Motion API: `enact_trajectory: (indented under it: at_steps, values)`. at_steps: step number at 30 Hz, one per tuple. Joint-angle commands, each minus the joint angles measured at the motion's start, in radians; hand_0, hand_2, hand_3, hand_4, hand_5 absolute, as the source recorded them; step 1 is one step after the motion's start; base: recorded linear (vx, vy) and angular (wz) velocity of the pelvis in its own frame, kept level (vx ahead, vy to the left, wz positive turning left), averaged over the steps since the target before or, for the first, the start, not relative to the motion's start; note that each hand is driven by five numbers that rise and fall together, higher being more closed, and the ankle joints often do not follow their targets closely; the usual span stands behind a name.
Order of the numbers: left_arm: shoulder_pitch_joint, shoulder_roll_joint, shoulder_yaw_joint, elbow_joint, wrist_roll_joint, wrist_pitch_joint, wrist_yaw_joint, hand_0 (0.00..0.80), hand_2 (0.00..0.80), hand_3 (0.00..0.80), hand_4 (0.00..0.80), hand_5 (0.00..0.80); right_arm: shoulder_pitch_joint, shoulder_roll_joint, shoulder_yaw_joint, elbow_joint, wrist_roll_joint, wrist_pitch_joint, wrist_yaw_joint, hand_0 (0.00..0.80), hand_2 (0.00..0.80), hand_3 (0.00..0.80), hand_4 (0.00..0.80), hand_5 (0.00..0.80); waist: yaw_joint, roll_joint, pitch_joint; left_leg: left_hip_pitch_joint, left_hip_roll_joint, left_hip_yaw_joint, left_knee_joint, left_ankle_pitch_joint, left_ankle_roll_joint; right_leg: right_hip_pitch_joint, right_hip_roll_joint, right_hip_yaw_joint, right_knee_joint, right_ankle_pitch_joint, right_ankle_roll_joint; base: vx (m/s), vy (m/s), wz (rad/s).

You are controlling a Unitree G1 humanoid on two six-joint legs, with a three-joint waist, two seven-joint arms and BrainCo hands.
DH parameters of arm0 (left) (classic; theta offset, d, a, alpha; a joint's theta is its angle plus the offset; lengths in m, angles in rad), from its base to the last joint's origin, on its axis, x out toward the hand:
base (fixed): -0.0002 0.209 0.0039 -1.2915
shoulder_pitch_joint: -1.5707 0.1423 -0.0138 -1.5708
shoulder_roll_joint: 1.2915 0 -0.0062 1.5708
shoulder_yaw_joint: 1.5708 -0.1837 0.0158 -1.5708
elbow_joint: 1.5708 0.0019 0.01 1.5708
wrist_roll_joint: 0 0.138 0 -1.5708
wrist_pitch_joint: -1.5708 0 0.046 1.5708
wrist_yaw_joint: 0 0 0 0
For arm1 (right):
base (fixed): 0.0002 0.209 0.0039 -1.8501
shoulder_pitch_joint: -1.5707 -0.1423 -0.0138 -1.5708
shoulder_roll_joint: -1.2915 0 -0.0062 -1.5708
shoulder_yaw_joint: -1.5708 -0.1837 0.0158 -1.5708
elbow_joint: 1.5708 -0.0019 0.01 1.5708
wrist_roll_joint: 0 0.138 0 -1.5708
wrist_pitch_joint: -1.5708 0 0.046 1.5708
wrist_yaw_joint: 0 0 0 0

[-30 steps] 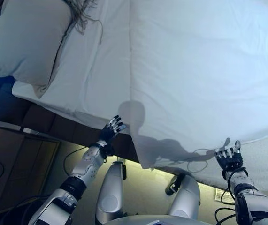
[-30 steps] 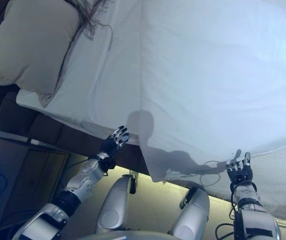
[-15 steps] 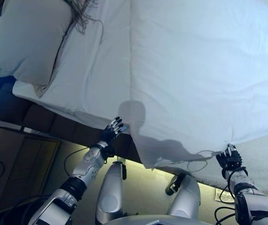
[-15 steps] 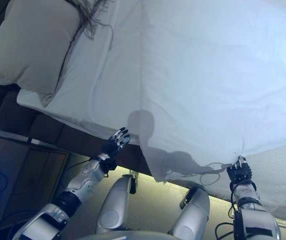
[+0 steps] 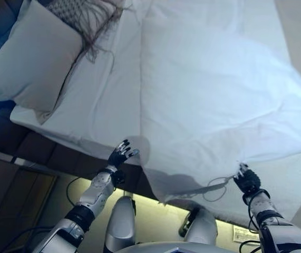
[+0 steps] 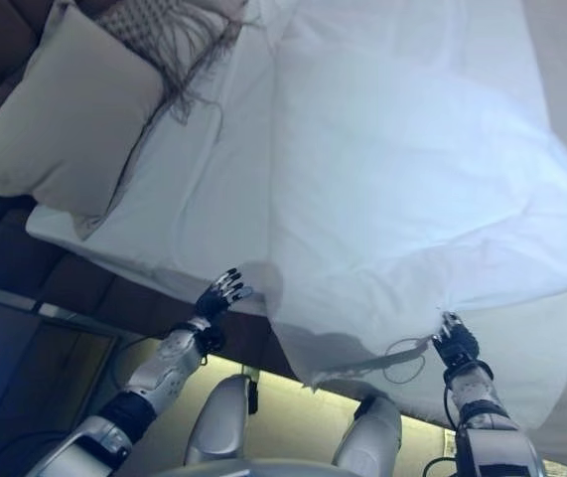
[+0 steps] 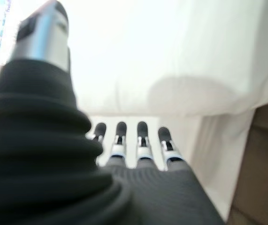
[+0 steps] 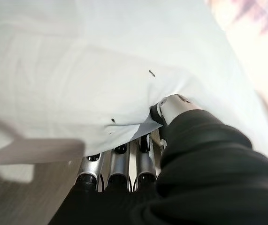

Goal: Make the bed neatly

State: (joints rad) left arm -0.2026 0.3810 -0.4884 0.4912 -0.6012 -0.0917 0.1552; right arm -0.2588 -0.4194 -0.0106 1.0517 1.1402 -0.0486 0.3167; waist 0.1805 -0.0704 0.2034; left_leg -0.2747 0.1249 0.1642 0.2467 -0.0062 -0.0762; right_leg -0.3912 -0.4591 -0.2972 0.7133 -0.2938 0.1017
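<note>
Right hand gripped the duvet edge; left hand hung open.

The white duvet (image 5: 213,100) lay rumpled across the centre and right of the bed (image 5: 100,105), its lower edge pinched in the curled right hand (image 5: 246,179) at lower right. The left hand (image 5: 119,154), fingers spread, hovered at the bed's lower-left edge. A pillow (image 5: 31,63) sat upper left.

Above the right hand's fingers (image 5: 243,172), the duvet (image 5: 213,95) is matt white cloth, softly creased. The pillow (image 5: 29,66) is smooth cloth; the throw (image 5: 87,18) is coarse, fringed weave.
</note>
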Motion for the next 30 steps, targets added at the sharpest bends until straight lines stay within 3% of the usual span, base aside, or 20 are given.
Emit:
enact_trajectory:
  at_steps: [1,6,11,17,26,30]
  values:
    - [-0.026,0.023,0.031,-0.1,0.137,0.001,0.049,0.0,0.0,0.0,0.0,0.0,-0.026,0.012,0.023,-0.133,-0.088,-0.061,-0.026,0.8,0.8,0.8,0.8,0.8,0.024,0.01,-0.015,0.089,0.067,-0.034,0.069,-0.091,0.018,0.106,-0.059,0.061,-0.374,0.406,0.15,0.046,-0.053,-0.1]
    - [-0.026,0.044,0.018,-0.116,0.313,0.053,0.14,0.0,0.0,0.0,0.0,0.0,-0.03,0.044,0.105,-0.286,-0.154,-0.054,-0.09,0.8,0.8,0.8,0.8,0.8,0.027,-0.001,-0.047,0.162,0.065,-0.034,0.018,-0.074,0.017,0.201,-0.047,0.033,-0.434,0.412,0.146,0.016,-0.05,-0.11]
    - [-0.048,0.049,0.006,-0.078,0.399,0.12,0.246,0.0,0.0,0.0,0.0,0.0,-0.064,0.079,0.209,-0.419,-0.194,-0.005,-0.157,0.8,0.8,0.8,0.8,0.8,0.027,-0.007,-0.068,0.228,0.06,-0.027,-0.04,-0.053,0.01,0.287,-0.024,0.01,-0.504,0.42,0.142,-0.008,-0.055,-0.06]
    - [-0.072,0.013,-0.028,-0.058,0.471,0.16,0.245,0.0,0.0,0.0,0.0,0.0,-0.092,0.138,0.308,-0.513,-0.249,0.042,-0.222,0.8,0.8,0.8,0.8,0.8,0.02,-0.013,-0.094,0.283,0.065,-0.007,-0.084,-0.039,0.001,0.36,0.012,-0.016,-0.569,0.416,0.139,0.006,-0.061,-0.01]
    - [-0.104,-0.033,-0.111,-0.074,0.494,0.175,0.263,0.0,0.0,0.0,0.0,0.0,-0.146,0.212,0.444,-0.577,-0.334,0.156,-0.283,0.8,0.8,0.8,0.8,0.8,0.022,-0.016,-0.105,0.31,0.084,0.004,-0.092,-0.036,-0.013,0.388,0.019,-0.037,-0.589,0.417,0.142,-0.033,-0.067,-0.03]
    - [-0.113,-0.047,-0.135,-0.085,0.474,0.187,0.282,0.0,0.0,0.0,0.0,0.0,-0.184,0.238,0.485,-0.563,-0.285,0.211,-0.324,0.8,0.8,0.8,0.8,0.8,0.028,-0.016,-0.109,0.324,0.084,0.002,-0.099,-0.032,-0.014,0.405,0.028,-0.05,-0.598,0.417,0.14,-0.005,-0.01,0.0]
